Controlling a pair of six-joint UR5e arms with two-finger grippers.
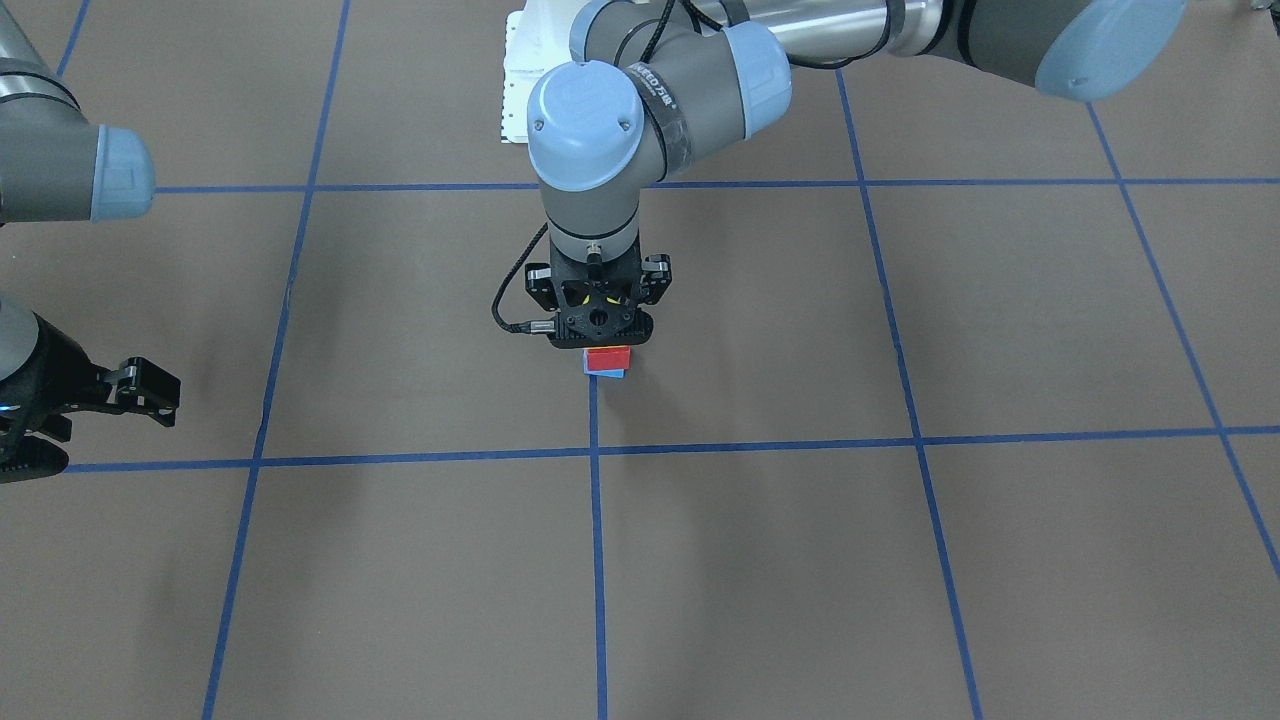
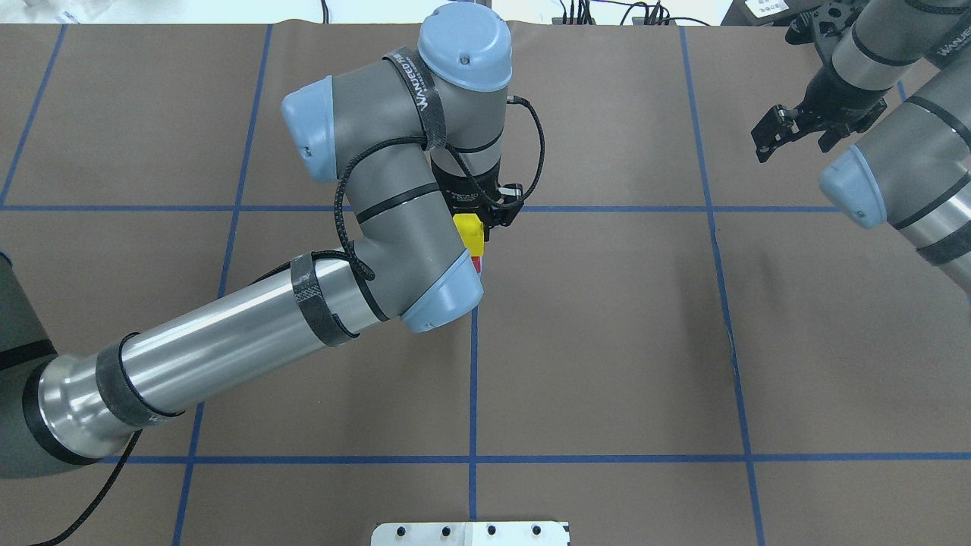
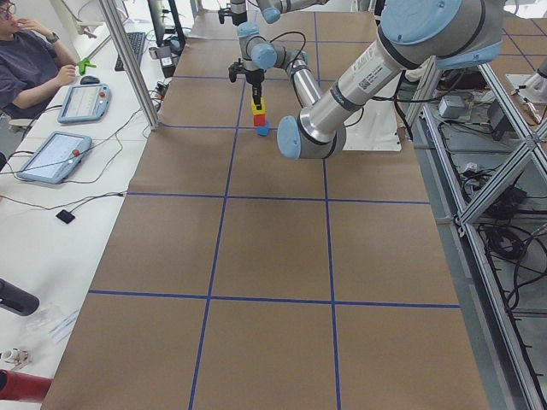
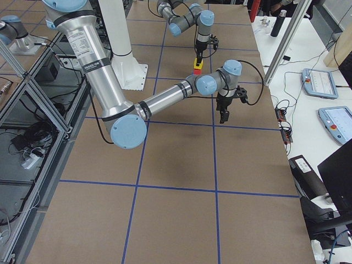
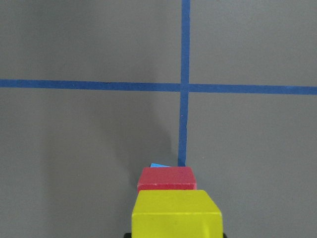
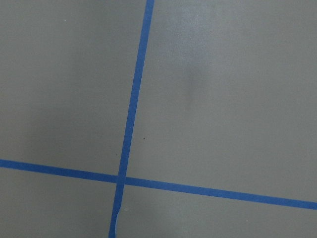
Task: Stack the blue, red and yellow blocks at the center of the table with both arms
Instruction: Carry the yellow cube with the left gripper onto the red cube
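Note:
A red block (image 1: 607, 357) sits on a blue block (image 1: 606, 373) at the table's centre, beside a blue tape crossing. My left gripper (image 1: 600, 332) stands straight above them, shut on a yellow block (image 2: 470, 231). In the left wrist view the yellow block (image 5: 176, 214) fills the bottom centre, with the red block (image 5: 167, 179) just beyond it and a sliver of the blue block (image 5: 159, 165) behind. Whether yellow touches red I cannot tell. My right gripper (image 2: 796, 140) hangs open and empty at the table's far right.
The brown table cover (image 2: 607, 341) carries a grid of blue tape lines. A white base plate (image 2: 470, 533) lies at the robot's edge. The left arm's elbow (image 2: 444, 299) overhangs the stack. Operators' tablets (image 3: 55, 154) lie on a side desk.

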